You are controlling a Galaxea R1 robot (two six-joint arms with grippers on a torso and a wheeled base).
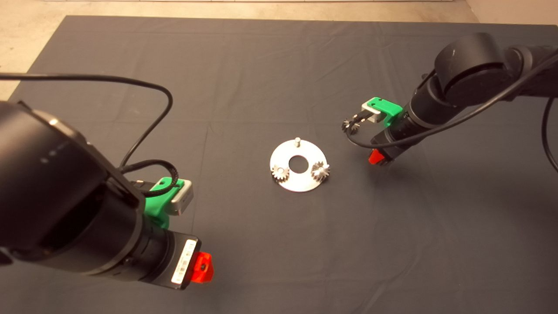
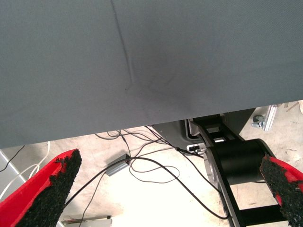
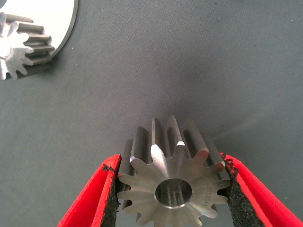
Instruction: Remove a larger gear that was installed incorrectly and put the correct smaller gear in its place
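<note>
— Where was the smaller gear (image 3: 173, 189)?
— On the mat, off the round plate (image 1: 287, 153) at its two o'clock; the larger one was pinched between the right gripper's pads.
— And the plate?
— A bare pin (image 1: 297, 140) at twelve, other gears (image 1: 280, 173) at eight and four.
— The left gripper (image 2: 169, 163)?
— Out at eight o'clock by the mat's edge, fingers spread, holding nothing.

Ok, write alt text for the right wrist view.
A steel toothed gear with a dark centre hole is clamped between the right gripper's two red, black-padded fingers above the dark mat. In one corner, another gear sits on a round silver plate.
</note>
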